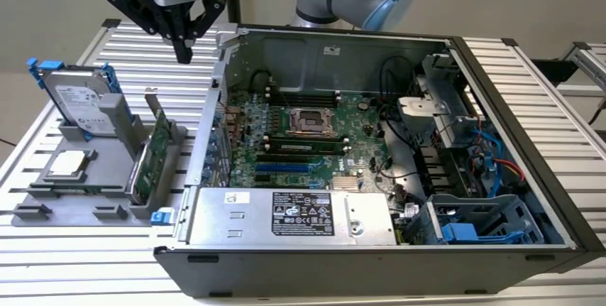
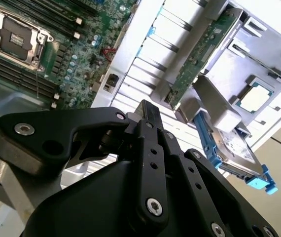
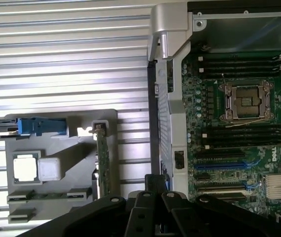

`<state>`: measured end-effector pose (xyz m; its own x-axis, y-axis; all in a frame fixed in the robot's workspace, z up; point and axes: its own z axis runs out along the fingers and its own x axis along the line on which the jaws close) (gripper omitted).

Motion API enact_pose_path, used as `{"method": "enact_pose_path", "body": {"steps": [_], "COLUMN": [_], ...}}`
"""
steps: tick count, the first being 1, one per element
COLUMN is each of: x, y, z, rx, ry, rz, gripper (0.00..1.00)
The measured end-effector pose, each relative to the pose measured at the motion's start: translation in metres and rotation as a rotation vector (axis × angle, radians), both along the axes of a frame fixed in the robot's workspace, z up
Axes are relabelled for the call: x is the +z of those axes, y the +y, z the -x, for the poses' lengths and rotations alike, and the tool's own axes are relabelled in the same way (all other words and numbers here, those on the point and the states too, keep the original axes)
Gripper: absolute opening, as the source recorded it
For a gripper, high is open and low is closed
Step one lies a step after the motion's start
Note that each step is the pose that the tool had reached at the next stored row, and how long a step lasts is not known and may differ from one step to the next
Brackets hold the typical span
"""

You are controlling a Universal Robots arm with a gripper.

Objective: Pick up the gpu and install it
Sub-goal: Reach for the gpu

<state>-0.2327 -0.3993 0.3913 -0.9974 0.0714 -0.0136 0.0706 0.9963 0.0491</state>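
Note:
The gpu point(image 1: 152, 155) stands on edge in a slot of the grey holder point(image 1: 99, 178) at the exterior view's left, green board showing, silver bracket end up. It appears as a thin green edge point(image 3: 102, 163) in the first wrist view and as a slanted green board point(image 2: 199, 54) in the second wrist view. My gripper point(image 1: 183, 52) hangs well above the slatted table, behind the gpu and beside the open case's rear corner. Its black fingers point(image 2: 145, 112) are shut together with nothing between them.
The open computer case point(image 1: 516, 135) lies at centre, motherboard point(image 1: 313, 135) exposed with blue expansion slots point(image 3: 224, 165). In the holder, a silver hard drive point(image 1: 81, 100) in a blue frame stands upright and a square CPU chip point(image 1: 71, 164) lies flat. A power supply point(image 1: 294, 217) sits at the case's front.

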Motion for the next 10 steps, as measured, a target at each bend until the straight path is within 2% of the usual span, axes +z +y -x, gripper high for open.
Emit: {"method": "enact_pose_path", "body": {"steps": [10], "x": [0.0], "y": [0.0], "z": [0.0049], "rx": [0.0], "ry": [0.0], "rz": [-0.0003], "gripper": [0.0]}}
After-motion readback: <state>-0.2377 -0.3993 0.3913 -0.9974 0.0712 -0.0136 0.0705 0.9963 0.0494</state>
